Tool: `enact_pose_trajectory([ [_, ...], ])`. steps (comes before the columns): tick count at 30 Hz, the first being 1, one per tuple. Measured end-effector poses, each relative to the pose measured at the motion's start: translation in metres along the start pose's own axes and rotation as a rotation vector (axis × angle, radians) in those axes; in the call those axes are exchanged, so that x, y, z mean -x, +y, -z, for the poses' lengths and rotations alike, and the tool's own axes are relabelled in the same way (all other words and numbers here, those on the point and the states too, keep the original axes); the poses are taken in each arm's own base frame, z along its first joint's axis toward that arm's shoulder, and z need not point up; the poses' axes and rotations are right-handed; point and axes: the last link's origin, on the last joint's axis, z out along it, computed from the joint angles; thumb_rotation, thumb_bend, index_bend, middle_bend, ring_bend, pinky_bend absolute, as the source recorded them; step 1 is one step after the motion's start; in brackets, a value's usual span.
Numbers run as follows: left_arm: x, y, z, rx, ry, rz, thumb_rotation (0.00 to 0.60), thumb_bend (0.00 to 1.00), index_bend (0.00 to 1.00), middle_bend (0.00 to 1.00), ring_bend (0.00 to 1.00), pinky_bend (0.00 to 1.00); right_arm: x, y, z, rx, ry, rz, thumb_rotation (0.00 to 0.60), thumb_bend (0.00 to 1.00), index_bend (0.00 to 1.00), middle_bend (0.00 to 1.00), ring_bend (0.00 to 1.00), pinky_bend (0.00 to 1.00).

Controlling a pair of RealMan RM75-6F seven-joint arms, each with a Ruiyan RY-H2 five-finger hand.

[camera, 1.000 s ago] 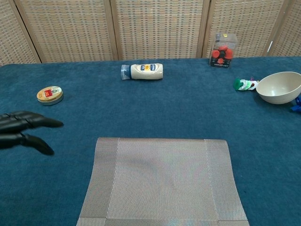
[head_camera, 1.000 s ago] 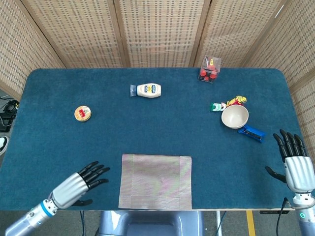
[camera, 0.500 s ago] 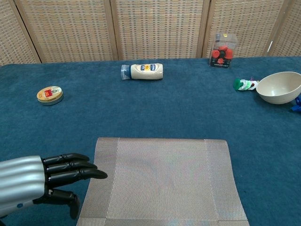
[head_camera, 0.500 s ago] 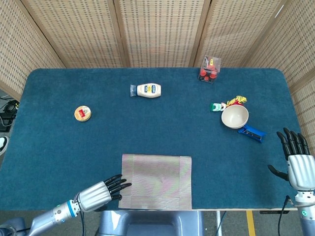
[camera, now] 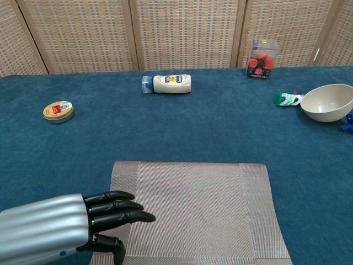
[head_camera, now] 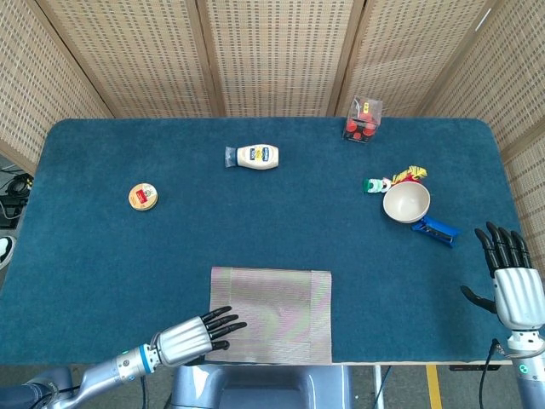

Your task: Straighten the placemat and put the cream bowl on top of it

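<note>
The grey woven placemat [head_camera: 272, 312] [camera: 190, 210] lies flat at the table's near edge, its sides roughly square to the edge. My left hand [head_camera: 194, 335] [camera: 71, 226] hovers at the mat's near left corner, fingers stretched out over the mat's left border, holding nothing. The cream bowl [head_camera: 406, 203] [camera: 326, 102] stands upright on the right side of the table, far from the mat. My right hand [head_camera: 513, 281] is open with fingers up near the right front corner, apart from the bowl; the chest view does not show it.
A mayonnaise bottle [head_camera: 255, 157] lies on its side at the back centre. A small round tin [head_camera: 143, 197] sits on the left. A clear box of red items [head_camera: 363, 119] stands at the back right. Next to the bowl lie a blue wrapper [head_camera: 434, 229] and small colourful items [head_camera: 392, 180].
My left hand has swept right and toward the near edge, from the bare cloth left of the mat to the mat's near left corner. The right hand barely shifted. The bowl stayed put.
</note>
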Motion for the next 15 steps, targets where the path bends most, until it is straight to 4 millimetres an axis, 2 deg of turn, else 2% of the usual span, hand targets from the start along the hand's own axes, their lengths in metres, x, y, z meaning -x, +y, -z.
enact_pose_trajectory([
  [15, 0.0020, -0.0001, -0.0099, -0.014, -0.014, -0.003, 0.600, 0.35, 0.39, 0.00, 0.00, 0.00, -0.0006, -0.0003, 0.0004, -0.002, 0.002, -0.006, 0.600, 0.00, 0.08, 0.00, 0.00, 0.00],
])
